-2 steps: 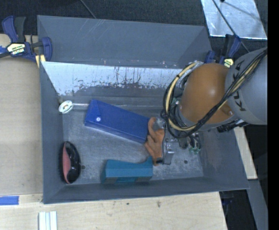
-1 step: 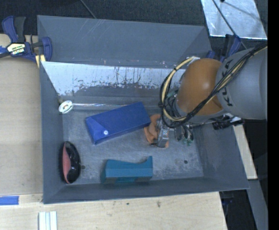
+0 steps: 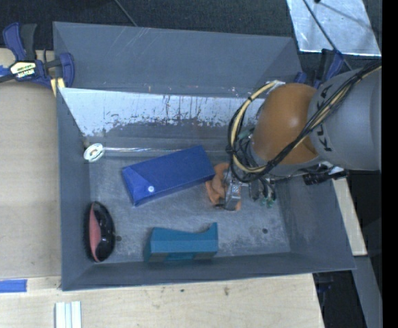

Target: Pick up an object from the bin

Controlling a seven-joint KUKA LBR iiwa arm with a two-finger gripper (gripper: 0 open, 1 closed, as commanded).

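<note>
The tool [image 3: 233, 197] is down at the floor of the bin [image 3: 185, 67], right of centre, against a small orange-brown object [image 3: 217, 186] lying just off the right end of the blue box [image 3: 168, 174]. Whether the tool is open or closed cannot be determined. Nothing is lifted clear of the floor, so the approach appears complete, while the confirmed grasp and the lift remain outstanding.

The gripper [image 3: 233, 199] half hides a small orange thing [image 3: 216, 185] — kind unclear.
</note>
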